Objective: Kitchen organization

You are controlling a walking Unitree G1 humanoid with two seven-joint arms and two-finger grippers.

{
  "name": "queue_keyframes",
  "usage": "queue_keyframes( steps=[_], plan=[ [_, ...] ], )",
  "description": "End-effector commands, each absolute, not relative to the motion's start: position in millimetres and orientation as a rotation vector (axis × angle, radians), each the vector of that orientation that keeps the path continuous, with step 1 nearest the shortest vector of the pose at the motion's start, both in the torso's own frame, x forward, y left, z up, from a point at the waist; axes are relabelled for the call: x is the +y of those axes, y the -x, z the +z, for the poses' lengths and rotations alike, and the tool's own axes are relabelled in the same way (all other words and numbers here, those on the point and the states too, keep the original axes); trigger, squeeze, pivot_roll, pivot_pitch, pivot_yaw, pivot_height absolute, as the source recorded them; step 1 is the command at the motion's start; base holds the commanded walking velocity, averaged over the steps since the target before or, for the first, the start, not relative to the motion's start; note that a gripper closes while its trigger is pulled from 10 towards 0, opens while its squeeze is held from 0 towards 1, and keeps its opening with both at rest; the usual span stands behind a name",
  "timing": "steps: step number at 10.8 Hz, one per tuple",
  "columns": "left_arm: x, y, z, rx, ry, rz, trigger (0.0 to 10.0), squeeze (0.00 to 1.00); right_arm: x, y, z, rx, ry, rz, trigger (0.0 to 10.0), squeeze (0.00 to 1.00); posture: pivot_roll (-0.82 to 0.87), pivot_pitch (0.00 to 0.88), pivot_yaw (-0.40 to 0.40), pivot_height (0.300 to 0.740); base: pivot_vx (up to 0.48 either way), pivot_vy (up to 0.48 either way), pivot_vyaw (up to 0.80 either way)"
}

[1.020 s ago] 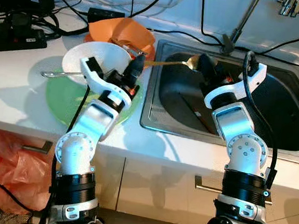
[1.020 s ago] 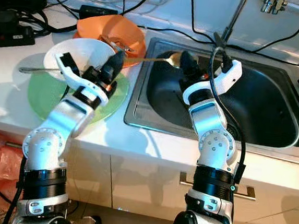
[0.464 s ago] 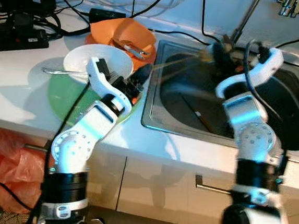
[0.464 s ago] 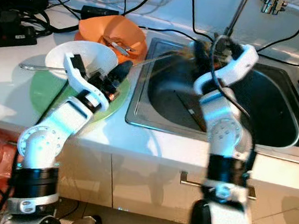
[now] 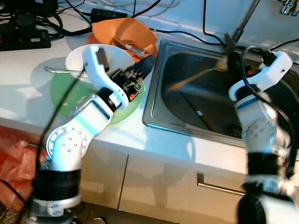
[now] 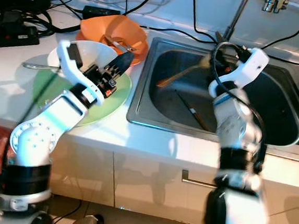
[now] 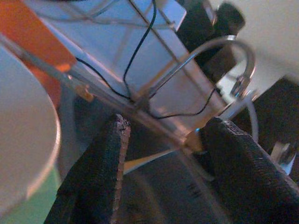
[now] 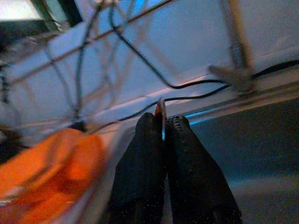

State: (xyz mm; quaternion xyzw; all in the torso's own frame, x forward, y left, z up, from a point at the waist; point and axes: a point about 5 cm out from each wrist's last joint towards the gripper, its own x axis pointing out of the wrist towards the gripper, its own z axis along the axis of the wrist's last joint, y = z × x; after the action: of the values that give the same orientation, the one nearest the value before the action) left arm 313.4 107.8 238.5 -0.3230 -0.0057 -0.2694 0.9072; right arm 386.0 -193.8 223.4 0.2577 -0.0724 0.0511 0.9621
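Holding a golden spoon pinched in the right gripper above the sink, long axis slanting down and leftward toward the orange bowl. Showing, from the right wrist, fingers clamped on the spoon's bowl end. Hovering spread and empty beside the white bowl, left gripper, nearer that crockery.
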Motion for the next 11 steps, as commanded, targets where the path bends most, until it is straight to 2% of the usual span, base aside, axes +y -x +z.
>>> queue_keyframes(
  steps=[1, 2, 5, 9, 10, 11],
  plan=[
    [103.5, -311.1, 244.4, -0.028, 0.611, -0.583, 10.0, 1.00, -199.8, -388.2, 227.1, -0.162, -0.477, 0.089, 0.0, 0.00, 0.10, 0.104, -0.053, 0.740, 0.000, 0.000, 0.00],
    [112.8, -308.1, 236.8, -0.011, 0.500, -0.575, 10.0, 1.00, -200.9, -392.3, 215.0, -0.113, -0.308, 0.113, 0.0, 0.00, 0.11, 0.101, -0.051, 0.740, 0.000, 0.000, 0.00],
    [125.3, -299.0, 226.5, -0.024, 0.260, -0.564, 10.0, 1.00, -206.7, -392.6, 185.2, -0.031, -0.073, 0.114, 0.0, 0.00, 0.14, 0.077, -0.034, 0.740, 0.000, 0.000, 0.00],
    [141.6, -294.4, 231.7, -0.149, 0.038, -0.474, 10.0, 1.00, -205.8, -392.2, 166.9, 0.021, 0.076, 0.138, 0.0, 0.00, 0.16, 0.056, -0.045, 0.740, 0.000, 0.000, 0.00],
    [144.9, -293.2, 234.9, -0.173, 0.014, -0.450, 10.0, 1.00, -205.3, -391.9, 167.0, 0.012, 0.101, 0.149, 5.9, 0.90, 0.15, 0.057, -0.051, 0.740, 0.000, 0.000, 0.00],
    [148.8, -298.4, 238.9, -0.196, -0.006, -0.407, 10.0, 1.00, -204.2, -390.8, 165.7, 0.003, 0.137, 0.157, 10.0, 1.00, 0.15, 0.062, -0.049, 0.740, 0.000, 0.000, 0.00]
  ],
)
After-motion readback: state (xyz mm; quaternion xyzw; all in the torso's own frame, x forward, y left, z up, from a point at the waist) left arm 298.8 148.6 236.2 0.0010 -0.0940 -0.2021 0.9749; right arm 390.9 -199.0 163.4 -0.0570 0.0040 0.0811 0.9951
